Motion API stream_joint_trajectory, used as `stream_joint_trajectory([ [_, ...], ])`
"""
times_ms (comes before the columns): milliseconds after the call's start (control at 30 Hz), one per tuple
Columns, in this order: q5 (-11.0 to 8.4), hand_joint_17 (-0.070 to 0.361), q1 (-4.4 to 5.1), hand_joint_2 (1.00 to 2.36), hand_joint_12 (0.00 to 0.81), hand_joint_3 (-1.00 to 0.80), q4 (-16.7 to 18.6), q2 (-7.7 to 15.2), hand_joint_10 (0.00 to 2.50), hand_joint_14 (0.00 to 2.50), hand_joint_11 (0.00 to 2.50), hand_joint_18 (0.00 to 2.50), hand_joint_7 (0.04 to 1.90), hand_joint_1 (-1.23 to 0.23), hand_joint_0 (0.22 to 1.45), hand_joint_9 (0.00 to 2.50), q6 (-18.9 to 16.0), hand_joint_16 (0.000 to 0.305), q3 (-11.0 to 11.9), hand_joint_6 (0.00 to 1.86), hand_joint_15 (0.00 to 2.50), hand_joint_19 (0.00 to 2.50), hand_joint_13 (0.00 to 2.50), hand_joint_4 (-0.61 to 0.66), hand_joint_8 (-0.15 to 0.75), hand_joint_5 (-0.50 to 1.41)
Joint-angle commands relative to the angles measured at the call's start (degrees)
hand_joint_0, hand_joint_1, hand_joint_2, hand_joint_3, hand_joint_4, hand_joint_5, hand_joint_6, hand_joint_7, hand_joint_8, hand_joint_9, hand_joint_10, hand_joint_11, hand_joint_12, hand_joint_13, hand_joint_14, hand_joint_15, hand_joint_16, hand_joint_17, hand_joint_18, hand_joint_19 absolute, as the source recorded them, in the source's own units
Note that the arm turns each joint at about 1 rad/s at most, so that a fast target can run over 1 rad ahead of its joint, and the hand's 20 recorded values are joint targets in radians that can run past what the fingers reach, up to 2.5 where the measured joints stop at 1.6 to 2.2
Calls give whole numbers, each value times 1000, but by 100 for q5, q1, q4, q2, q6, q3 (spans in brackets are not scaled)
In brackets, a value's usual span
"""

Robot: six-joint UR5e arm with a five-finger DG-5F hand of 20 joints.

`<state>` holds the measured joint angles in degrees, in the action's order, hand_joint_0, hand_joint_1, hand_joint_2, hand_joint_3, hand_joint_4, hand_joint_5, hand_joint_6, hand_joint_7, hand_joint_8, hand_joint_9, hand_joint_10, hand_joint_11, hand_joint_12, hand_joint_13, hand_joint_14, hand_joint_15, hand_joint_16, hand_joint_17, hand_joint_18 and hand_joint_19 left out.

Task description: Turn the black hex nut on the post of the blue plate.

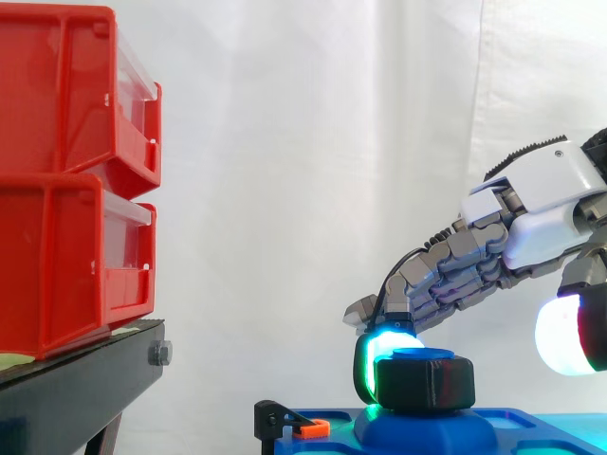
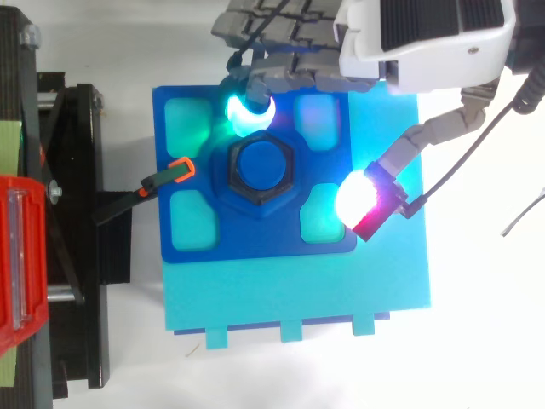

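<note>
The black hex nut [image 1: 427, 384] [image 2: 260, 203] sits on the blue post [image 2: 261, 164] in the middle of the blue plate [image 2: 255, 243] [image 1: 531, 427]. My hand [image 1: 531, 204] [image 2: 409, 38] reaches in from the right, above the plate's far side. One fingertip [image 1: 375, 365] [image 2: 249, 111], glowing green and cyan, is bent down against the nut's far-left side. The thumb pad [image 2: 362, 200] [image 1: 564, 336], glowing white and red, hangs to the right of the nut with a clear gap to it. Nothing is pinched between them.
Two stacked red bins [image 1: 66, 180] stand on the black stand [image 1: 76, 389] at the left. A black clamp with an orange tip [image 2: 179, 170] [image 1: 308, 428] grips the plate's left edge. The plate lies on a cyan base [image 2: 298, 290].
</note>
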<state>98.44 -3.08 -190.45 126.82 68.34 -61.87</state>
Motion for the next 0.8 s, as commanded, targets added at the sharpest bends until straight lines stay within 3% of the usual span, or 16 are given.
stream_joint_trajectory([
  [0,-1,124,0,1000,381,-500,-1,0,0,0,0,0,985,-756,367,1,22,55,0,503,0,0,31,257,215,-251],
  [767,8,122,27,1000,379,-500,-115,-52,0,0,0,0,990,-651,376,1,154,54,0,503,0,0,25,259,214,-251],
])
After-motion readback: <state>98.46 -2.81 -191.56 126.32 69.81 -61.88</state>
